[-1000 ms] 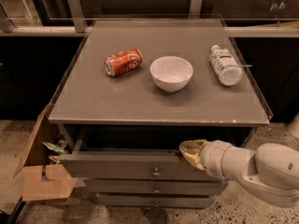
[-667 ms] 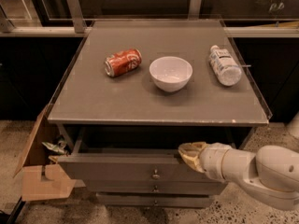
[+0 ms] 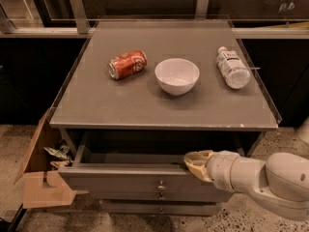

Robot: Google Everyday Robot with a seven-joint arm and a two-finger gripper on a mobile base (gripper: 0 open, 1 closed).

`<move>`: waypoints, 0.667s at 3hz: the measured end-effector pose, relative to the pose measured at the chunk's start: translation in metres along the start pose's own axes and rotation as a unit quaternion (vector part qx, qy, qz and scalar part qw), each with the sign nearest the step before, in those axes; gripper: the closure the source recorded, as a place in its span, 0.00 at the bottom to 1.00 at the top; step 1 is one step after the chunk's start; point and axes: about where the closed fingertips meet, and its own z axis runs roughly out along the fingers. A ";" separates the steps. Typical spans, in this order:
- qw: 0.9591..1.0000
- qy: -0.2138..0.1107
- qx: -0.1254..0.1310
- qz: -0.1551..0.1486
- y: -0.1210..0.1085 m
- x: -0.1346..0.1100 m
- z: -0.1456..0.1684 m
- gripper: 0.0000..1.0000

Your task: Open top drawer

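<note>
Gripper (image 3: 195, 162) sits at the top lip of the top drawer (image 3: 120, 178) front, off-centre. The jaws are shut. The drawer is partly out from under the desk (image 3: 96, 103). Its knob (image 3: 161, 183) is near the jaws, lower and toward centre. It looks like a stiff, light, shallow box. Take it by the lip or knob and pull straight, since an off-centre pull may rack it.

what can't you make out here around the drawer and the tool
- Inside of the top drawer: camera view, shadowed under the overhanging tabletop; contents unknown.
- Tool at the drawer's upper front edge, right of the knob: its own body hides its hold.
- Arm: cut off by the right edge.
- Bottle label: too small to read.
</note>
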 end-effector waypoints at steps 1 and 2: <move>1.000 0.005 -0.001 -0.004 0.001 -0.001 0.002 1.00; 1.000 0.020 -0.011 -0.020 0.015 0.000 0.007 1.00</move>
